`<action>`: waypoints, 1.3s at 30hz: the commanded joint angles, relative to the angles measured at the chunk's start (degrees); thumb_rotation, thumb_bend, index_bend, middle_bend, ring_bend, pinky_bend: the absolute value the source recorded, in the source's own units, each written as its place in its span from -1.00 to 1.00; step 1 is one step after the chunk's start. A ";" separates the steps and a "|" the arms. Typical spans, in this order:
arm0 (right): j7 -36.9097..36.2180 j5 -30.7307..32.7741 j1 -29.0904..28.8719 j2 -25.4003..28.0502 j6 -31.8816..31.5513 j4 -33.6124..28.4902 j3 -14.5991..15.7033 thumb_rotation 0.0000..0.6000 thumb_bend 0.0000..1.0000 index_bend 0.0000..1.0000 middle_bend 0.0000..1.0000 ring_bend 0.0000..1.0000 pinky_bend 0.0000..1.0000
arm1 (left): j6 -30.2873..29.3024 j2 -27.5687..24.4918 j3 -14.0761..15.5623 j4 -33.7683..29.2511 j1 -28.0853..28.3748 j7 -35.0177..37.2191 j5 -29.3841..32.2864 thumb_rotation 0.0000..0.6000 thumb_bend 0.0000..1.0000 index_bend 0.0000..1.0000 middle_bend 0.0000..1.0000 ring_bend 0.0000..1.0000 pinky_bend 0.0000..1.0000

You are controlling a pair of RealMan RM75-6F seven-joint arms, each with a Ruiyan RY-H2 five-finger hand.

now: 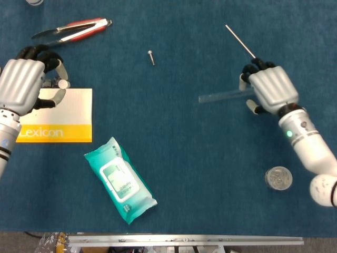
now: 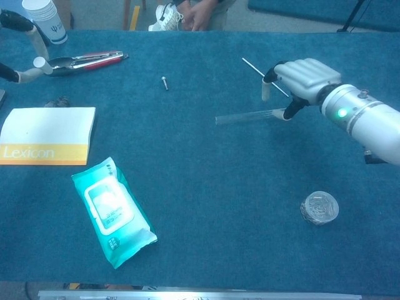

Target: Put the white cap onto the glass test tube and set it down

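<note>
Left robot hand [image 1: 22, 84] up over the top corner of the Lexicon box [image 1: 57, 121], pinching the cap [image 1: 63, 84] between thumb and a finger, clear of the surface [image 1: 184, 168]. Right robot hand [image 1: 268, 89] down over the far end of the tube [image 1: 221, 96], which lies flat just below the rod [image 1: 240, 41], fingers either side of it, but can't tell if actually gripping. Also lying around: wipes [image 1: 120, 180], tongs [image 1: 73, 29], screw [image 1: 151, 57].
</note>
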State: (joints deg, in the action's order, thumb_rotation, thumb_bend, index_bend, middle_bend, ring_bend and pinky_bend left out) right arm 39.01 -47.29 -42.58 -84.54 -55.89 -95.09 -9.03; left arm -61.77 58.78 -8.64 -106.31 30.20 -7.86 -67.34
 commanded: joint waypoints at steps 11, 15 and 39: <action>3.51 6.53 -5.39 -8.07 0.88 8.79 -0.26 1.00 -0.48 -0.10 -0.47 -0.77 -0.53 | 0.16 -0.10 0.45 0.52 -0.41 1.06 -1.03 1.00 -0.34 0.03 -0.39 -0.71 -0.74; 3.84 7.32 -6.17 -9.43 1.10 10.65 0.14 1.00 -0.48 -0.10 -0.47 -0.77 -0.53 | 0.17 -0.06 0.52 0.94 -0.59 1.64 -1.29 1.00 -0.35 0.03 -0.39 -0.71 -0.74; 5.73 10.36 -8.39 -14.94 0.59 17.21 0.69 1.00 -0.48 -0.03 -0.47 -0.77 -0.53 | 0.94 0.33 1.01 2.94 -1.04 4.41 -3.02 1.00 -0.34 0.03 -0.40 -0.71 -0.74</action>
State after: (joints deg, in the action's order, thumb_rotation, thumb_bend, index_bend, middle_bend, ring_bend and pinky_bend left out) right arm 44.67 -37.01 -50.92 -99.41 -55.27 -77.95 -8.32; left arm -60.83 59.10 -7.63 -103.38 29.17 -3.45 -70.35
